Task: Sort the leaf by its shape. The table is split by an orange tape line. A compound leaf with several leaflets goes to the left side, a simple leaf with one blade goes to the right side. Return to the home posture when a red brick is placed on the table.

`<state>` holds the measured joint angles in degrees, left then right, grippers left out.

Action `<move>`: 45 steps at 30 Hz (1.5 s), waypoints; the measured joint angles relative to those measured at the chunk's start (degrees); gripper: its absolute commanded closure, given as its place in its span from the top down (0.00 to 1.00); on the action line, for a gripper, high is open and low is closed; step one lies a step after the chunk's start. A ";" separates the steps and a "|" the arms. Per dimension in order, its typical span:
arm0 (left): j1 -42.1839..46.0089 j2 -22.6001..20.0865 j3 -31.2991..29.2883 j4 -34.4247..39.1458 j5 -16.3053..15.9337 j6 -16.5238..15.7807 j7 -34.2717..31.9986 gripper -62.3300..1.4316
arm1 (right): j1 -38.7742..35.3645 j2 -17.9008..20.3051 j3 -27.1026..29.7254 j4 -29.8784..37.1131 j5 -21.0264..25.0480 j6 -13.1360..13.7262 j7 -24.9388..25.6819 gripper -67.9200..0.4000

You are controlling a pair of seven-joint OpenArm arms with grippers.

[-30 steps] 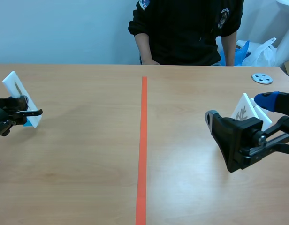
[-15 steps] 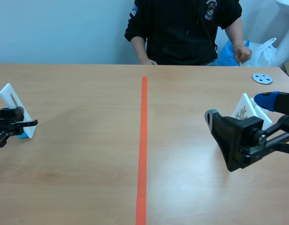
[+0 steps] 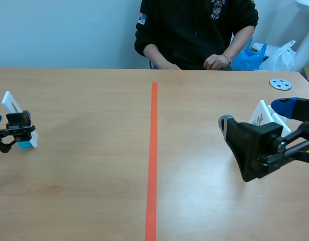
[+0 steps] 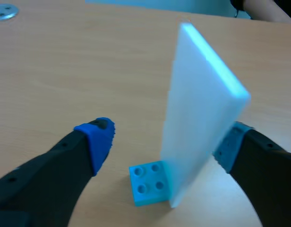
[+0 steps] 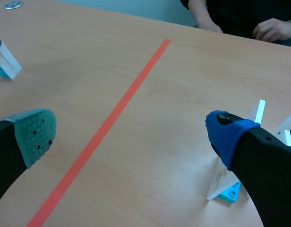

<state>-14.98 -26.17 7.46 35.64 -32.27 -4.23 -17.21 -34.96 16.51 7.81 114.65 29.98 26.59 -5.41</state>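
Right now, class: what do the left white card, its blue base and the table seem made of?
White card: probably matte plastic or foam board; thick, rigid. Blue base: likely moulded plastic, by its studs. Table: wood-grain top, possibly laminate; smooth.

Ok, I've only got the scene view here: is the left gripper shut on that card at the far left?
Observer: No. The left wrist view shows the left gripper open, with a clear gap between one pad and the card.
Operator: Is the card standing by itself?
Observer: Seemingly, yes. It stands on a blue brick on the table.
Operator: And the right gripper?
Observer: Open too, its pads wide apart with nothing between them.
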 measured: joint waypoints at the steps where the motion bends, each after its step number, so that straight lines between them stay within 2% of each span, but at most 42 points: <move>1: 0.04 -0.74 0.00 0.87 0.02 0.13 0.28 0.76 | 0.00 0.00 0.00 0.00 0.00 0.00 -0.02 1.00; 7: 0.48 -4.02 -2.08 9.86 0.07 -0.35 5.40 0.76 | 0.00 0.00 0.00 0.00 0.00 0.00 0.00 1.00; 9: 1.66 -5.07 -3.41 14.23 -0.42 -1.40 7.43 0.80 | 0.00 0.00 0.00 0.00 0.00 0.00 0.00 1.00; 12: 4.46 -6.54 -5.44 21.68 -2.80 -2.51 11.41 0.86 | 0.00 0.00 0.00 0.00 0.00 0.02 0.00 1.00; 14: 6.71 -6.84 -7.37 26.56 -2.91 -3.91 13.51 0.89 | 0.00 0.00 0.00 0.00 -0.02 0.02 -0.02 1.00; 20: 15.13 -7.54 -11.67 41.24 -2.80 -12.83 18.29 1.00 | 0.00 0.00 0.31 0.00 -0.02 0.02 -0.02 1.00; 26: 26.23 -7.61 -11.85 53.37 -2.71 -18.36 18.23 1.00 | 0.00 0.02 2.27 0.00 -0.02 0.02 -0.02 1.00; 30: 33.77 -7.30 -11.82 58.80 -0.85 -19.69 18.27 1.00 | 0.00 0.02 2.36 0.00 -0.02 0.04 -0.04 1.00; 37: 44.83 -3.82 -11.85 64.02 -0.61 -19.61 18.29 1.00 | 0.00 0.02 2.36 0.00 -0.20 0.22 -0.90 1.00; 41: 47.45 -0.87 -11.85 65.75 1.73 -19.61 18.32 1.00 | 0.00 0.00 2.36 0.00 -0.63 0.24 -1.14 1.00; 45: 47.50 0.90 -11.85 66.60 2.64 -19.63 20.79 1.00 | 0.00 0.02 2.36 0.00 -0.66 0.44 -1.36 1.00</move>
<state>32.51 -25.28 -4.38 102.24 -29.63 -23.86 3.57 -34.96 16.53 10.17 114.65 29.32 27.03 -6.76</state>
